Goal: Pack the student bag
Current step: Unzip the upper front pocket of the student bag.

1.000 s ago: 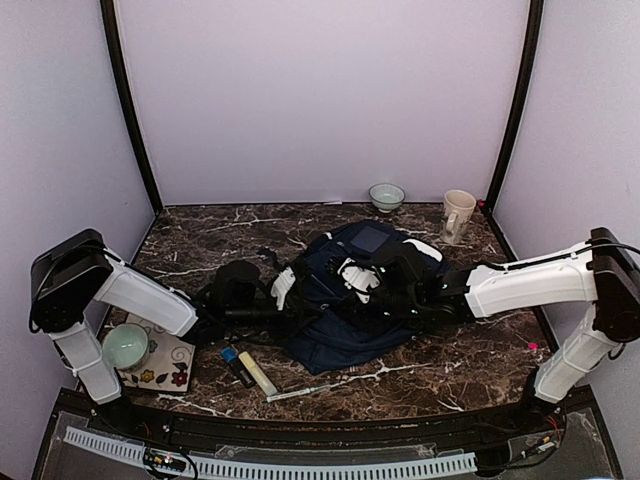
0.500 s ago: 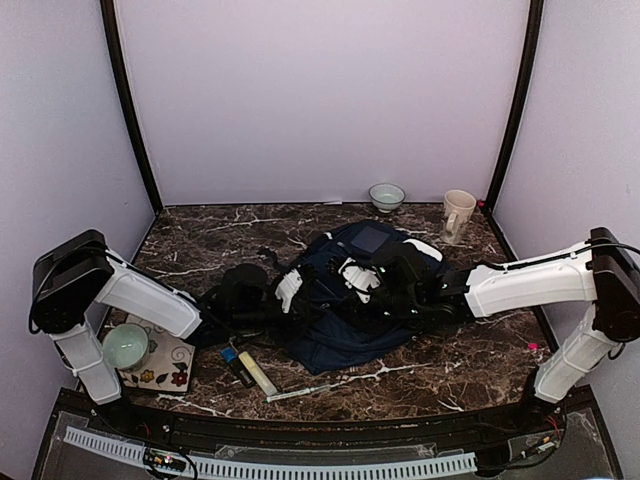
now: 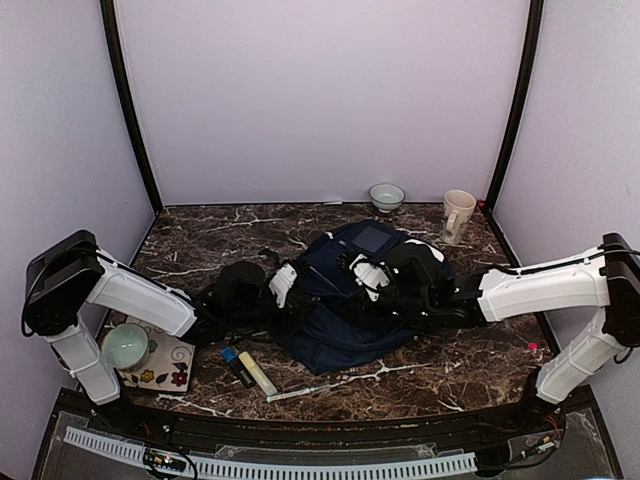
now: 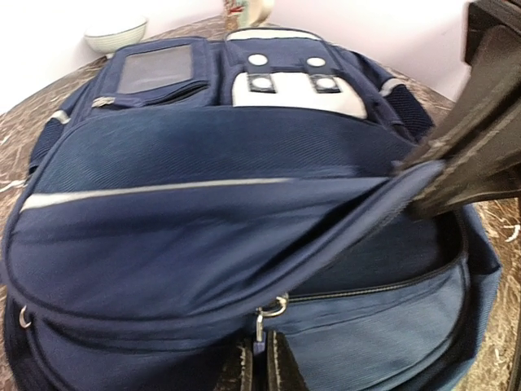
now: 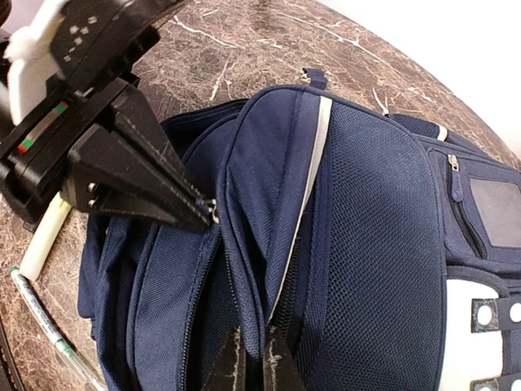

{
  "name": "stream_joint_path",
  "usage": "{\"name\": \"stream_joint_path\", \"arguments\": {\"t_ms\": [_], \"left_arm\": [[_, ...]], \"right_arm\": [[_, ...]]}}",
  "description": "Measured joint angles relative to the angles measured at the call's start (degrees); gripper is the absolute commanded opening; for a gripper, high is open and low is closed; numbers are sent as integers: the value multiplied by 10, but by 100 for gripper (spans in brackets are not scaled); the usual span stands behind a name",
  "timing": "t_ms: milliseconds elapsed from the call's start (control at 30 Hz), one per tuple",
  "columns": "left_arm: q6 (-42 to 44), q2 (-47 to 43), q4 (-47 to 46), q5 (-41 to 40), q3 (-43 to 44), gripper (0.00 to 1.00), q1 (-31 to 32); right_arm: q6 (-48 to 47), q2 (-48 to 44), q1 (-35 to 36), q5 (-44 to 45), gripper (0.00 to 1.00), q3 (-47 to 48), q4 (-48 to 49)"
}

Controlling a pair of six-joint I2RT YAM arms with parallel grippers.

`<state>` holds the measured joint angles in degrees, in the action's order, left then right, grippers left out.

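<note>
The student bag (image 3: 345,310), navy with a white stripe and a white patch, lies flat mid-table. My left gripper (image 3: 303,300) is at its near-left edge; in the left wrist view the left gripper (image 4: 260,365) is shut on the small metal zipper pull (image 4: 262,326) of the bag (image 4: 203,204). My right gripper (image 5: 254,362) is shut on a fold of the bag's (image 5: 374,228) striped flap beside a zipper line, holding the flap raised. The right gripper's dark fingers (image 4: 464,167) show at the flap's edge, pulling it taut. The inside of the bag is hidden.
A cream marker (image 3: 257,373), a small blue-and-black item (image 3: 236,365) and a pen (image 3: 300,392) lie near the bag's front-left. A flowered tile with a pale green cup (image 3: 127,345) sits far left. A bowl (image 3: 386,196) and mug (image 3: 457,215) stand at the back.
My left gripper has closed onto the zipper pull at the bag's edge. My right arm shifted slightly right and back, keeping hold of the flap.
</note>
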<state>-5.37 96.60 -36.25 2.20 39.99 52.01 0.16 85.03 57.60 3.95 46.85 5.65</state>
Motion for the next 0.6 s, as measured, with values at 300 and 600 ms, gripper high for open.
{"name": "stream_joint_path", "arguments": {"t_ms": [300, 600], "left_arm": [[-21, -1, 26, -37, -1, 0, -44], [-36, -1, 62, -71, 23, 0, -80]], "right_arm": [[7, -21, 0, 2, 0, -21, 12], [12, -39, 0, -6, 0, -33, 16]]}}
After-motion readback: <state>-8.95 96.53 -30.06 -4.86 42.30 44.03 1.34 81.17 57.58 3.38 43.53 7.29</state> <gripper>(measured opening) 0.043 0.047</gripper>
